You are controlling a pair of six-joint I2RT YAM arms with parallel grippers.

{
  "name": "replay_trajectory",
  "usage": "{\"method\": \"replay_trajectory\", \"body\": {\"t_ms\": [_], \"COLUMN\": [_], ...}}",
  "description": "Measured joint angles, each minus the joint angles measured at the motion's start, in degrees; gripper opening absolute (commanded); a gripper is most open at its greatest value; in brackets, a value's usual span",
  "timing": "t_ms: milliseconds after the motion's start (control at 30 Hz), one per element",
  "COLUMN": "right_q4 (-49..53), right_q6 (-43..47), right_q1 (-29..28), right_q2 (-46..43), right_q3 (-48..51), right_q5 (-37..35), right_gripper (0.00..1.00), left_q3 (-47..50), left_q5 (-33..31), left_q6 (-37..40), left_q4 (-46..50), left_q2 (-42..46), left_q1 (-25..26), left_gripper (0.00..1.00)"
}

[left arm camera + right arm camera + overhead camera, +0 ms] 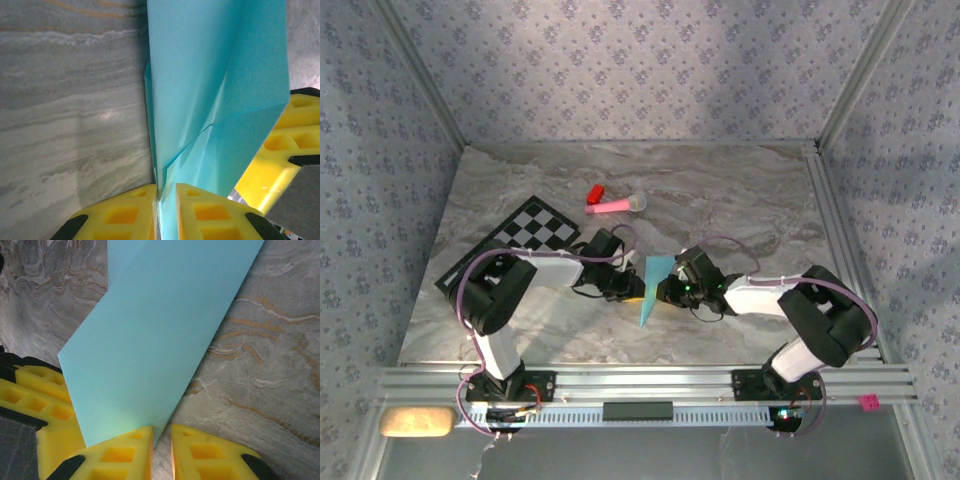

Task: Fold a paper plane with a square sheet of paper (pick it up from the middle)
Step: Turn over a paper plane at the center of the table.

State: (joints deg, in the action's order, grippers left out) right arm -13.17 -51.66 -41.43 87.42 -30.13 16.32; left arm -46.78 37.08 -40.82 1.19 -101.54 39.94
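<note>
My left hand (162, 190) pinched shut on folded paper sheet (200, 90), crease running ahead of it. My right hand (162, 430) nearly closed at sheet's edge; can't tell grip. Risk: my hands pulling apart tear thin paper; loose right grip lets fold spring open.

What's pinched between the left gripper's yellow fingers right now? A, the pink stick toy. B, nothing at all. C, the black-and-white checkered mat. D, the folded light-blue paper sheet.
D: in the left wrist view the folded light-blue paper sheet runs down into the slit between the left gripper's nearly closed yellow fingers. From above, the black-and-white checkered mat and pink stick toy lie farther back on the grey marbled table.
</note>
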Motion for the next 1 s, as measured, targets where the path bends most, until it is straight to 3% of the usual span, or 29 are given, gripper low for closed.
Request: {"method": "replay_trajectory", "body": {"t_ms": [267, 700, 1000], "right_q4": [-0.3, -1.3, 0.3], "right_q6": [-0.1, -1.1, -1.6], "right_q1": [0.0, 0.5, 1.4], "right_q2": [0.1, 0.1, -4.0], "right_q3": [0.1, 0.5, 0.9], "right_q5": [0.1, 0.9, 1.0], "right_gripper": [0.16, 0.19, 0.29], "left_q3": [0.0, 0.0, -0.1], "left_q5": [1.1, 1.5, -3.4], "left_q6": [-0.9, -1.9, -0.8], "left_q4": [-1.5, -2.6, 1.3], "left_q2": [-0.3, -0.2, 4.4], "left_q1": [0.2, 0.2, 0.6], "left_gripper": [0.21, 0.00, 0.00]}}
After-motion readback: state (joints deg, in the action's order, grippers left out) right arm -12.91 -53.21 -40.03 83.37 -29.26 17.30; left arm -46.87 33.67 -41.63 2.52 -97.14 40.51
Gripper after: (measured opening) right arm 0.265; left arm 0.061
